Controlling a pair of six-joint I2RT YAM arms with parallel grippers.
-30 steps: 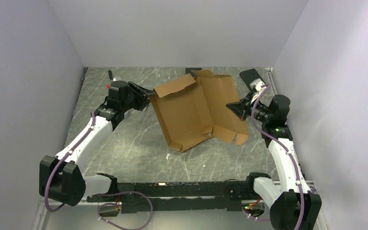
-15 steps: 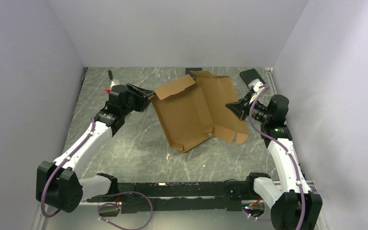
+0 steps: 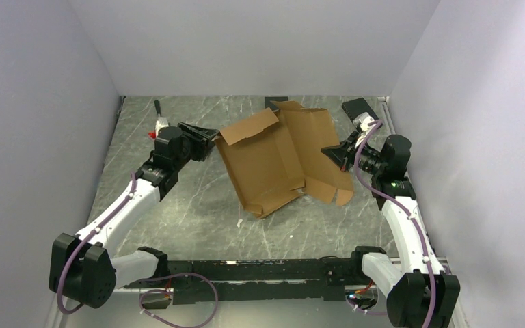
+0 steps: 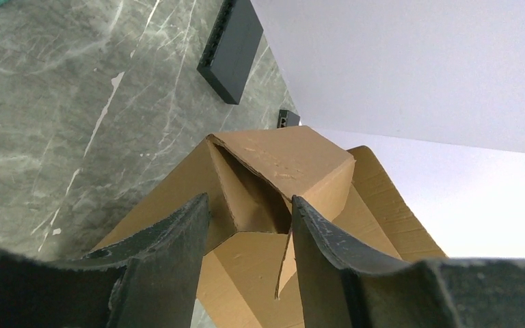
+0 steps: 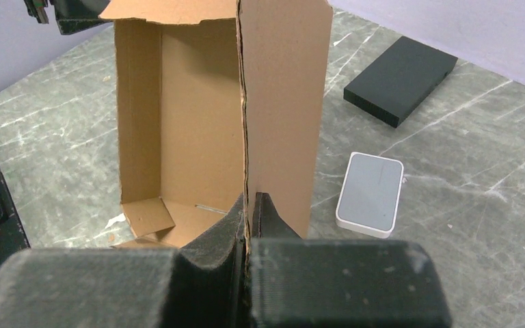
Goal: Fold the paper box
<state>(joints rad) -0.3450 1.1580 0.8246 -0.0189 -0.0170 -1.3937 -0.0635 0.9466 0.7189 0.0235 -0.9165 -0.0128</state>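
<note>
Overhead: the paper box (image 3: pixel 273 160), half-formed brown cardboard, sits skewed at ctr of the marbled table (image 3: pixel 178 212), a little toward 1 o'clock. It is the biggest item in shot. A low wall stands up along its 9 o'clock side, and a loose flap juts out at its 10 o'clock corner. The panel on the 3 o'clock side is lifted off the tabletop.

The R gripper (image 3: pixel 331 154) meets the box from 3 o'clock. Wrist cam shows the R gripper (image 5: pixel 248 205) pinched tight on the thin edge of that raised panel, w/ cardboard (image 5: pixel 178 116) squeezed between both pads and no gap visible.

The L gripper (image 3: pixel 208 137) comes in from 9 o'clock, its tips right at the jutting flap. On its own cam the L gripper (image 4: pixel 249 212) is parted about halfway. One dark finger (image 4: pixel 178 239) stands either side of a folded box corner (image 4: pixel 294 164). Can't tell whether either finger touches the cardboard; nothing looks clamped.

Also on the table: a black slab (image 3: pixel 359 108) at 1 o'clock from the box, near the far R corner, and a smaller dark piece (image 3: pixel 275 100) at 12 o'clock by the back wall. R wrist cam picks up a small white case (image 5: pixel 370 195) lying flat just beside the raised panel, w/ the slab (image 5: pixel 400 78) beyond it.
</note>
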